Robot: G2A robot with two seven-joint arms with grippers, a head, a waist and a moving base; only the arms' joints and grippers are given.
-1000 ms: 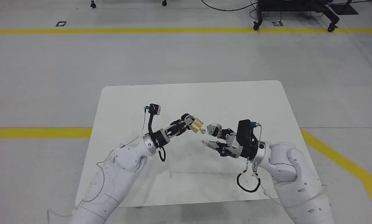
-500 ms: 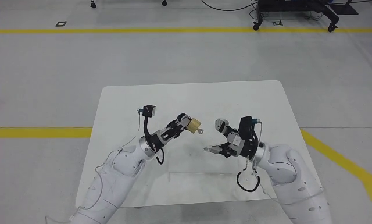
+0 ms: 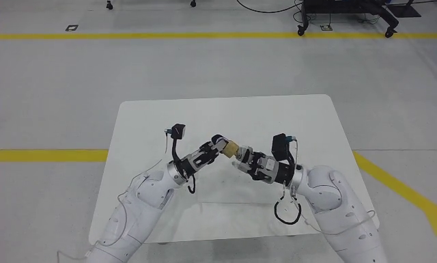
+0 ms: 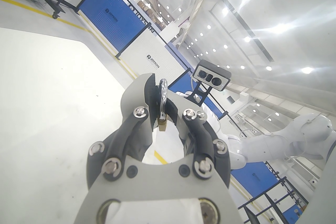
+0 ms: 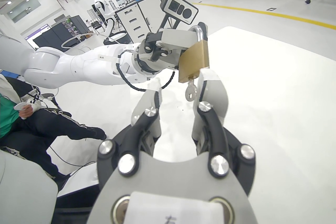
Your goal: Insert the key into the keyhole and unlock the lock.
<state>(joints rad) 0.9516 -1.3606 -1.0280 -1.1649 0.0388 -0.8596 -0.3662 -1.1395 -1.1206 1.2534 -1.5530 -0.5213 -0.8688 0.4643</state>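
Observation:
A brass padlock (image 5: pixel 194 62) with a steel shackle (image 4: pixel 163 93) hangs above the middle of the white table (image 3: pixel 287 119). My left gripper (image 4: pixel 160 93) is shut on its upper part and shackle. A silver key (image 5: pixel 190 92) sticks out of the keyhole in the lock's underside. My right gripper (image 5: pixel 181 79) is open, with a finger on either side of the key head. The key lies close to one pad (image 5: pixel 203 88); contact is not clear. In the top view the lock (image 3: pixel 231 148) sits between the left gripper (image 3: pixel 221 149) and the right gripper (image 3: pixel 244 159).
Both arms meet over the table's centre, well above its surface. The left arm's wrist camera (image 5: pixel 179 8) stands well to the left of the lock. Bare tabletop lies on all sides, with the near edge (image 3: pixel 205 241) below the forearms.
My right gripper stood just to the right of the lock, partly open, half a second ago. It has moved left up to the lock and now straddles the key. The left arm has barely shifted.

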